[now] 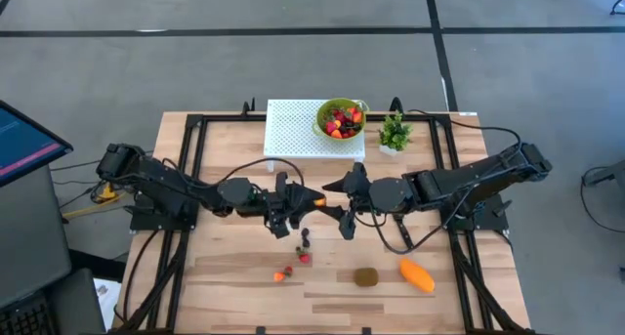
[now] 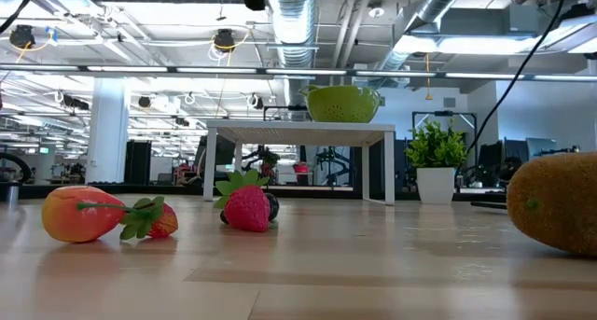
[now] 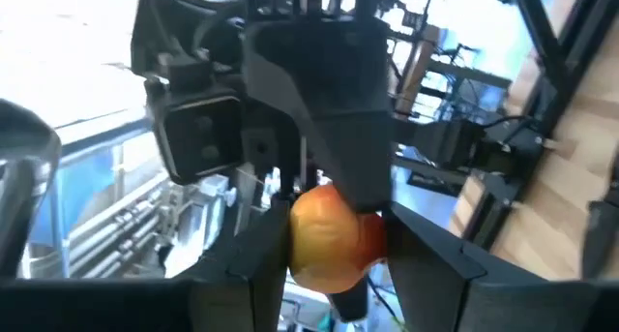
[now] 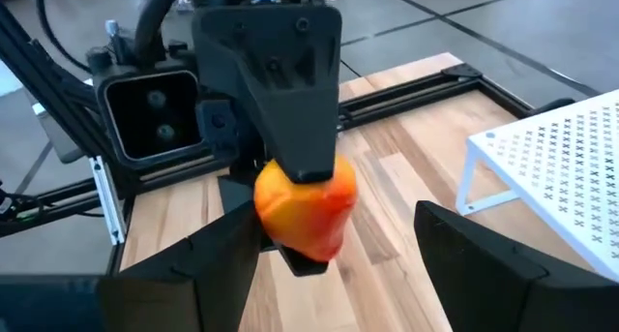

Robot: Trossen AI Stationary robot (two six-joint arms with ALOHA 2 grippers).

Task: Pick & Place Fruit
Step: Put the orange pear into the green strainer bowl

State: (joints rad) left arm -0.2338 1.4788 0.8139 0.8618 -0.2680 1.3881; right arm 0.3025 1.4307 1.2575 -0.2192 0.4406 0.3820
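Fruit is being handed across above the middle of the table: the left gripper (image 1: 311,202) is clamping a small orange-red peach (image 4: 304,208) between its fingers, and the right gripper (image 1: 341,209) is facing it with its jaws spread wide and gripping nothing, one finger on each side of the fruit in the right wrist view. The two grippers are sitting tip to tip, nearly touching.

To do this handover well, the right arm should be closing squarely on the free part of the peach that is sticking out past the left fingers, and the left should be letting go only once that grip looks firm; otherwise the round fruit is likely to slip and drop onto the wood.

Other pieces are waiting on the table (image 1: 225,276): a strawberry (image 2: 248,207) with a dark berry, a second peach (image 2: 82,214), a brown kiwi (image 1: 366,276) and an orange mango (image 1: 417,274). A green bowl (image 1: 340,119) with fruit in it is standing on the white rack (image 1: 293,130), which looks like the destination.
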